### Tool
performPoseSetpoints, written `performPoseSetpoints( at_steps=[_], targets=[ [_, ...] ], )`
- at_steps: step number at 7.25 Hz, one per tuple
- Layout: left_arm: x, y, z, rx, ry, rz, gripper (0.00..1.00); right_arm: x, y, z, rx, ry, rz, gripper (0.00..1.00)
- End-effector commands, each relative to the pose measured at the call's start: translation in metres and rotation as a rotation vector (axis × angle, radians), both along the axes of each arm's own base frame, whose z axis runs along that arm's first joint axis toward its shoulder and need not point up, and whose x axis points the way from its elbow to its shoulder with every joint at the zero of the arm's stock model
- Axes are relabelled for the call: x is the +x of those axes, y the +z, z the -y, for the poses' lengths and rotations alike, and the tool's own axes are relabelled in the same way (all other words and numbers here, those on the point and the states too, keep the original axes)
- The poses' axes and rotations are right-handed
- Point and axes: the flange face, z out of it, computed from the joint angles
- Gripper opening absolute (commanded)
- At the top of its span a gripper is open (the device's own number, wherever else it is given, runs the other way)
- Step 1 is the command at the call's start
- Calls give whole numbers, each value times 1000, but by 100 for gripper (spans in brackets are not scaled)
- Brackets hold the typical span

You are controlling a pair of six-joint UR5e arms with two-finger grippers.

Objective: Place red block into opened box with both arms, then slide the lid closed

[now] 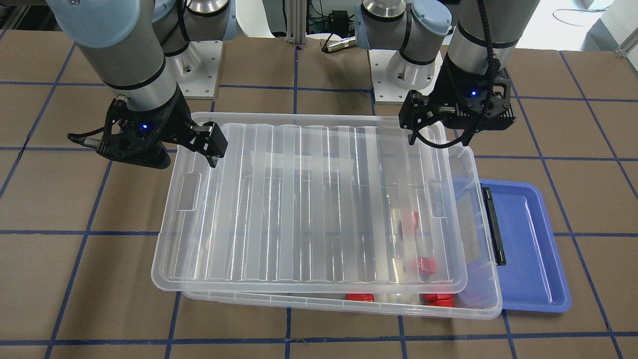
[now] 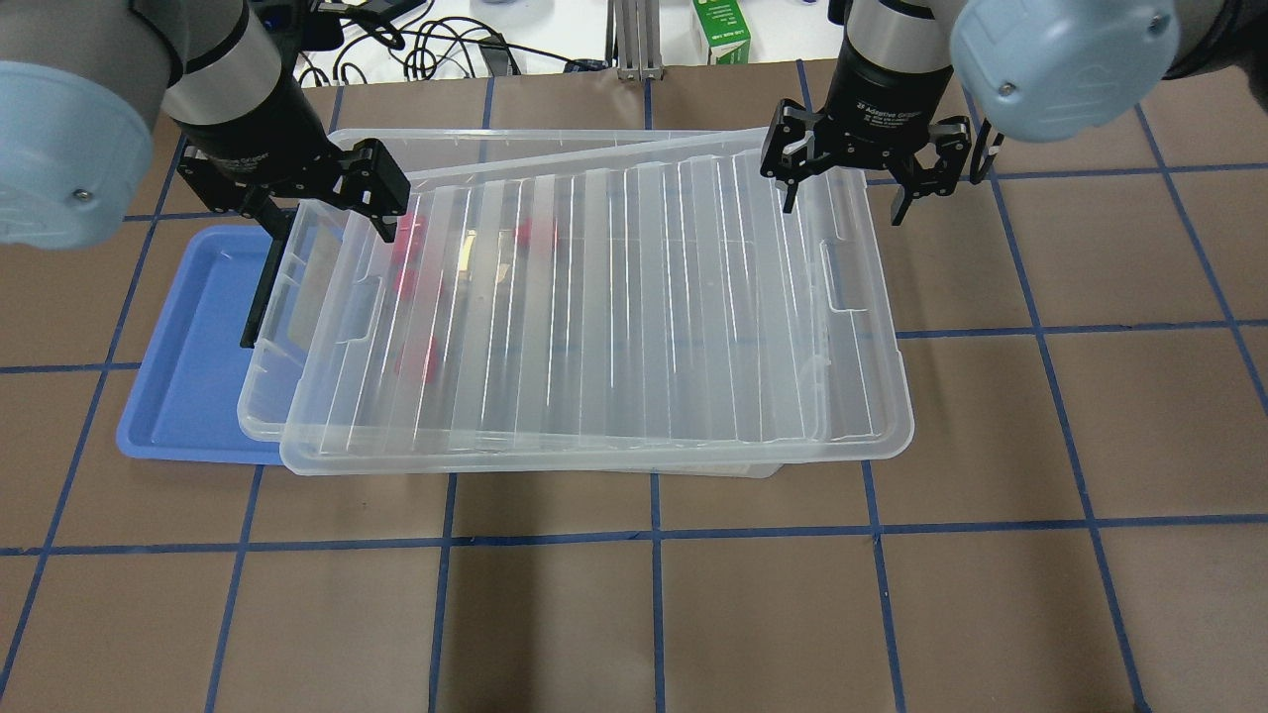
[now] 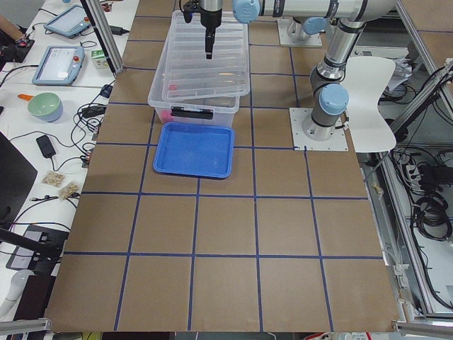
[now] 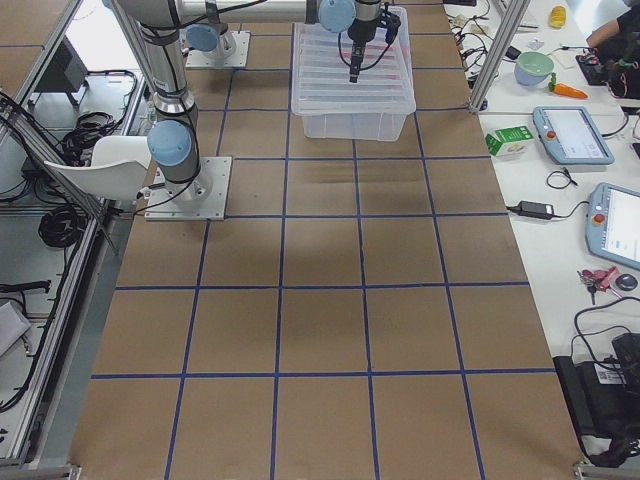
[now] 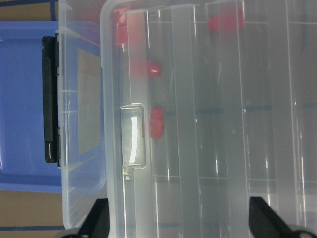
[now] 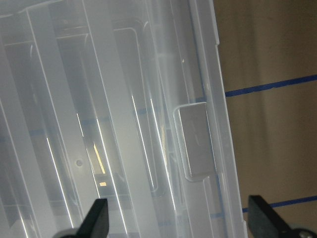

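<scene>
The ridged clear lid (image 1: pixel 309 199) (image 2: pixel 594 317) lies skewed on top of the clear box (image 1: pixel 481 294) (image 2: pixel 256 411) and covers most of it. A strip stays uncovered at the end with the black bar (image 1: pixel 493 224) (image 5: pixel 49 99). Several red blocks (image 1: pixel 427 264) (image 5: pixel 156 122) lie in the box near that end, seen through the lid. My left gripper (image 2: pixel 327 213) (image 5: pixel 178 225) hangs open above the lid's short edge by the black bar. Over the lid's opposite far corner my right gripper (image 2: pixel 844 198) (image 6: pixel 178 225) is open. Neither holds anything.
A blue tray (image 1: pixel 528 249) (image 2: pixel 188 356) lies on the brown gridded table partly under the box's black-bar end. Both arm bases stand behind the box. A side table with tablets, a bowl and cables stands along one side of the table in the side views.
</scene>
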Motion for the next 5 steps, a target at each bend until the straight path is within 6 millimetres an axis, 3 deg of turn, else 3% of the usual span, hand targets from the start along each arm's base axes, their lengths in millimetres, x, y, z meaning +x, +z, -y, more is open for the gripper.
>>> performPoseSetpoints(
  at_steps=[1, 5],
  targets=[
    [0, 0, 0, 1, 0, -1, 100, 0, 0, 0, 1, 0, -3, 100],
    [0, 0, 0, 1, 0, -1, 100, -7, 7, -7, 4, 7, -1, 100]
  ],
)
